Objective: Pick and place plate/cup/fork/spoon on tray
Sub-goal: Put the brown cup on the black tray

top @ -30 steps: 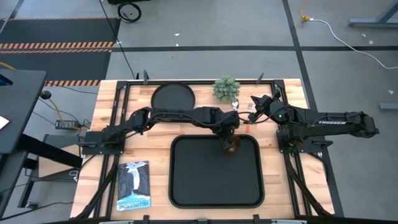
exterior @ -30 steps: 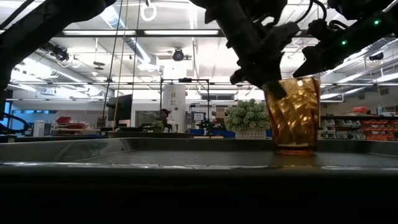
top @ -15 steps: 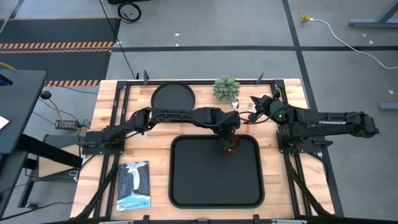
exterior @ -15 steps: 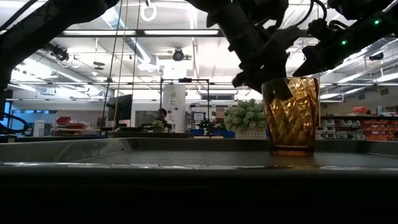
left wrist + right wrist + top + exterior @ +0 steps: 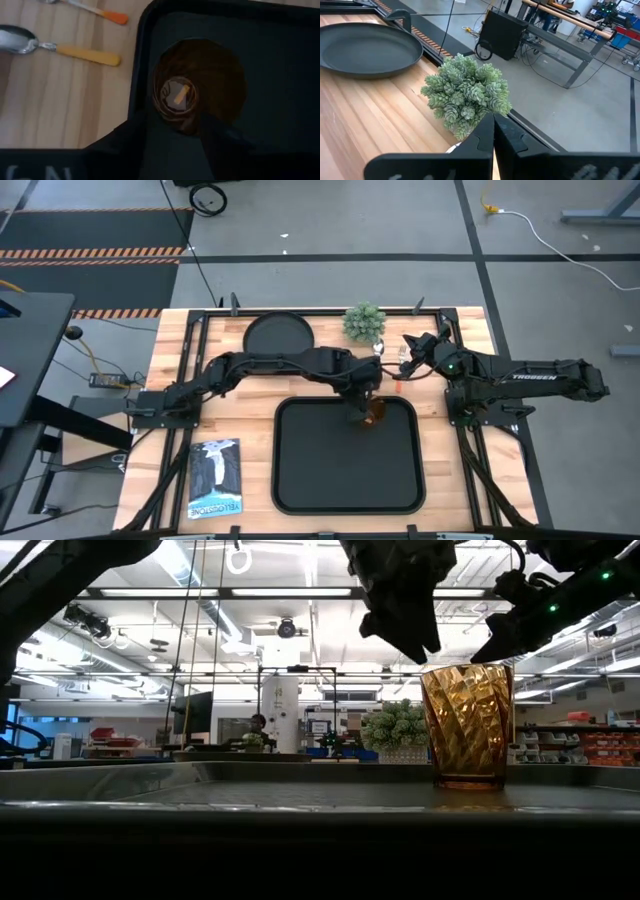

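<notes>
The amber cup (image 5: 375, 413) (image 5: 467, 725) stands upright on its base in the far right corner of the black tray (image 5: 345, 470). My left gripper (image 5: 359, 402) (image 5: 400, 615) hangs open just above the cup and a little to its left, touching nothing; the left wrist view looks down into the cup (image 5: 200, 85) between the fingers. The spoon (image 5: 55, 46) and a second orange utensil handle (image 5: 112, 16) lie on the wood beside the tray. The round black plate (image 5: 278, 336) lies at the far edge. My right gripper (image 5: 410, 346) (image 5: 493, 135) waits shut near the plant.
A small green potted plant (image 5: 364, 322) (image 5: 467, 95) stands at the far edge, between the plate and my right gripper. A blue book (image 5: 215, 478) lies near the front left, beside the tray. Most of the tray's floor (image 5: 280, 60) is bare.
My left gripper has opened, let go of the cup and risen above its rim, drifting slightly toward the table's left. The cup stays upright on the tray.
</notes>
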### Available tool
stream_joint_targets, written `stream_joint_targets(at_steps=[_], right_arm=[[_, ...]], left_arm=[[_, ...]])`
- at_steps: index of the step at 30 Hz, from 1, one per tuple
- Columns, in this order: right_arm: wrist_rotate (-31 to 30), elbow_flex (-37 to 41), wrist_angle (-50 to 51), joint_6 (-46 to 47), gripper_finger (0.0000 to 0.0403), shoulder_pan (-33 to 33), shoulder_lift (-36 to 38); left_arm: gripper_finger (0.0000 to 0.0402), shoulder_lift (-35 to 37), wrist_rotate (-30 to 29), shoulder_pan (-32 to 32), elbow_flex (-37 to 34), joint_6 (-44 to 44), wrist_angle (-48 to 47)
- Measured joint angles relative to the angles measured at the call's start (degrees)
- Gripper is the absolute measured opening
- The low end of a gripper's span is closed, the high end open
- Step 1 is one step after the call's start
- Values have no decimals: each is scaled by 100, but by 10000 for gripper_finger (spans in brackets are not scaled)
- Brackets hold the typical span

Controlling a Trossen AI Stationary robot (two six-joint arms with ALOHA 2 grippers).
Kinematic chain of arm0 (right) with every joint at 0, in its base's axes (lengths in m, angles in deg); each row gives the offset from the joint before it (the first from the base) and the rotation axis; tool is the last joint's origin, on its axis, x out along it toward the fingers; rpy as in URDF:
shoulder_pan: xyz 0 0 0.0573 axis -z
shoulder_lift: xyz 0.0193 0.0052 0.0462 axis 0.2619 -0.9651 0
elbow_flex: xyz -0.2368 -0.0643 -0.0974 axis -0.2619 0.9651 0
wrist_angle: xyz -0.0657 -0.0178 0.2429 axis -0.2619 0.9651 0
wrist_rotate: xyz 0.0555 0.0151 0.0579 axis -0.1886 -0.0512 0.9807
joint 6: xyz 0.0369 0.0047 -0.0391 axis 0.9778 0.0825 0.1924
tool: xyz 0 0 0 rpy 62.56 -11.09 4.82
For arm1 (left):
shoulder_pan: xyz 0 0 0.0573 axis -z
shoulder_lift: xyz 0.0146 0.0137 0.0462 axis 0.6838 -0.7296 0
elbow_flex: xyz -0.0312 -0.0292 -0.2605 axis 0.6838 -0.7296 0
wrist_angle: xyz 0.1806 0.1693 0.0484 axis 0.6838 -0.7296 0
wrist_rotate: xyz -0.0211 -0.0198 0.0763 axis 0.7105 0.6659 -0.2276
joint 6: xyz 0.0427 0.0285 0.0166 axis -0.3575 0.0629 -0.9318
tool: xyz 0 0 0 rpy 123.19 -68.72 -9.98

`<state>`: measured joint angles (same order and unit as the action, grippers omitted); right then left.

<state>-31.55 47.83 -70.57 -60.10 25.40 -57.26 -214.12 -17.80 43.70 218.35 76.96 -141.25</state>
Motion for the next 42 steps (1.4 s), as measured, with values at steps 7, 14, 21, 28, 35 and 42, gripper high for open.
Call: stream_joint_targets(at_steps=[7, 14, 21, 28, 35, 42], right_arm=[[98, 1, -42, -2, 8, 0, 0], [134, 2, -57, -2, 9, 0, 1], [136, 2, -56, -5, 9, 0, 2], [142, 2, -52, -21, 9, 0, 2], [142, 2, -48, -79, 9, 0, 2], [140, 2, -50, -107, 9, 0, 2]], left_arm=[[165, 53, -497, 204, -162, -388, -735], [156, 43, -407, 348, -1060, -373, 17], [156, 33, -311, 435, -1652, -227, 1023], [156, 27, -335, 422, -2108, 59, 1969], [155, 32, -342, 416, -2474, 188, 2872], [155, 29, -438, 383, -2837, 192, 3658]])
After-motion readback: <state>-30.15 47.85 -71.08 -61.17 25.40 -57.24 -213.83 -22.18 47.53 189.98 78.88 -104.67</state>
